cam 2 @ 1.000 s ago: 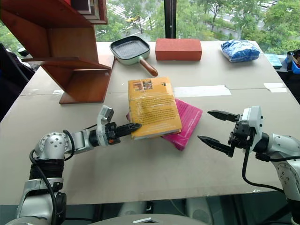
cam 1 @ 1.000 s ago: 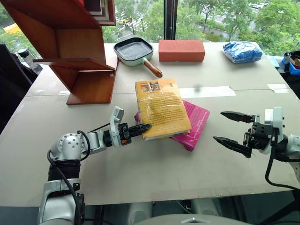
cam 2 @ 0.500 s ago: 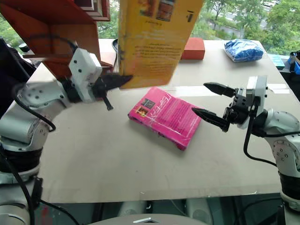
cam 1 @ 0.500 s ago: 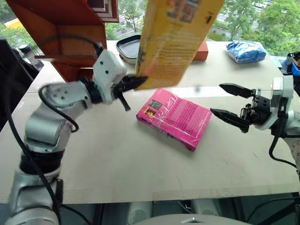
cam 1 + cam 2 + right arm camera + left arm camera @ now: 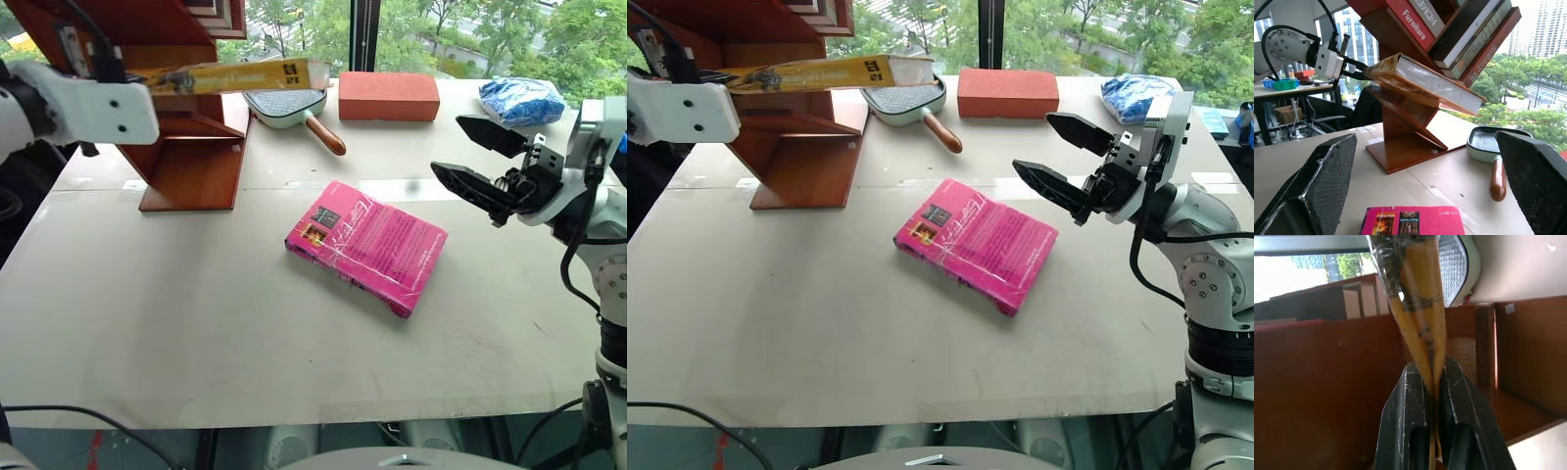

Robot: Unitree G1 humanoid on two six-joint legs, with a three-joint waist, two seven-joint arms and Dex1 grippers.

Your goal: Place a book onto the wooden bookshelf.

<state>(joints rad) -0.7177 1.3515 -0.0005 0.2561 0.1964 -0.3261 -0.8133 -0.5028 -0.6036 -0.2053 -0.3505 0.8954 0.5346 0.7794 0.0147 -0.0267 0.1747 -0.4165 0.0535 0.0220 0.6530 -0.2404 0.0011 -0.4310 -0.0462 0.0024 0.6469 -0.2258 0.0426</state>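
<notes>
the left tool [image 5: 1432, 382] was clamped on the book [image 5: 230, 75], held flat against the wooden bookshelf [image 5: 191, 157]. the right tool [image 5: 1063, 157] stood wide. a shelved spine read "furniture" [image 5: 1419, 19].

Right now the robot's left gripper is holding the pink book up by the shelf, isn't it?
No, the left gripper holds the yellow book by the shelf; the pink book lies on the table, as the left eye view shows.

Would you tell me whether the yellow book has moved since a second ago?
Yes. The yellow book left the pink book on the table and now hangs level beside the wooden bookshelf, pinched in the left gripper.
</notes>
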